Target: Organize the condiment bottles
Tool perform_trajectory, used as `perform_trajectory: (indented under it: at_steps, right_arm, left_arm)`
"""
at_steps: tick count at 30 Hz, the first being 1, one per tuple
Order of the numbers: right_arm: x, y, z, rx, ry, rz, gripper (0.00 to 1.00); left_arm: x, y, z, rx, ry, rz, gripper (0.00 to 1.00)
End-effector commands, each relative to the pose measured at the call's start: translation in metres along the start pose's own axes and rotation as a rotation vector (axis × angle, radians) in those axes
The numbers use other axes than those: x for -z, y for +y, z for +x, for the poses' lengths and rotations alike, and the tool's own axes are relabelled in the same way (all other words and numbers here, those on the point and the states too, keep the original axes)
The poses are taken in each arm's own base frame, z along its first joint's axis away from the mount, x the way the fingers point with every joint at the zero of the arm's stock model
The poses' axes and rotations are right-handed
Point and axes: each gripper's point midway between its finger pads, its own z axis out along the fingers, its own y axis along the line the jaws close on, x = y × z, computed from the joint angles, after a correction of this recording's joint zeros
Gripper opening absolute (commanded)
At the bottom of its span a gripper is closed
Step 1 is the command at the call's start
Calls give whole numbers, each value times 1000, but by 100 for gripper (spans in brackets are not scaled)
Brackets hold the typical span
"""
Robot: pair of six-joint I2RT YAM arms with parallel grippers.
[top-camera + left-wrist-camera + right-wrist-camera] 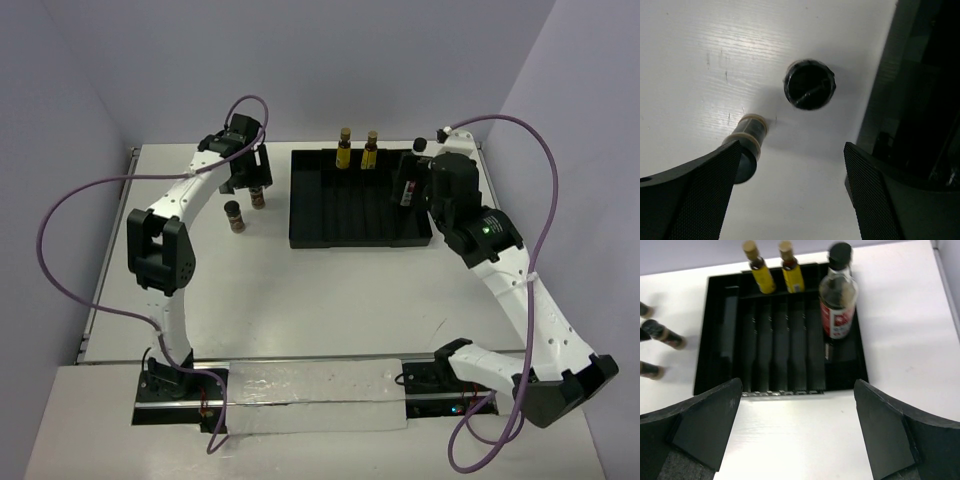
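Left gripper (792,155) wide above black-lidded bottle (809,84), tray (925,60) edge beside it | right gripper (797,390) wide above tray's near rim

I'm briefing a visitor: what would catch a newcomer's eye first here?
The big black ribbed tray right of centre stands out, with two yellow bottles standing at its far edge and a red-labelled black-capped bottle on its right side. Left of it, the open left gripper hangs over small dark bottles on the white table.

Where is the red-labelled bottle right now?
Right wrist view: the red-labelled bottle stands inside the black tray, on its right side, beside the two yellow bottles.
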Motion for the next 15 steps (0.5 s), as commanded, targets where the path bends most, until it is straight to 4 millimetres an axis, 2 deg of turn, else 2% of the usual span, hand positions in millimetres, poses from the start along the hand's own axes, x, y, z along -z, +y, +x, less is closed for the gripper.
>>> perform_trajectory:
  at_steps: [1,6,15]
  right_arm:
    - [0,-27,13,27,36,122,100]
    - [1,-30,5,22,24,141,100]
    - [-7,-41,10,37,47,207,100]
  left_arm:
    - [-3,-8,-28,-3,-89,-55,93]
    - [-20,-17,-36,17,-110,-48,89]
    - [-42,-22,-39,29,-98,-68,79]
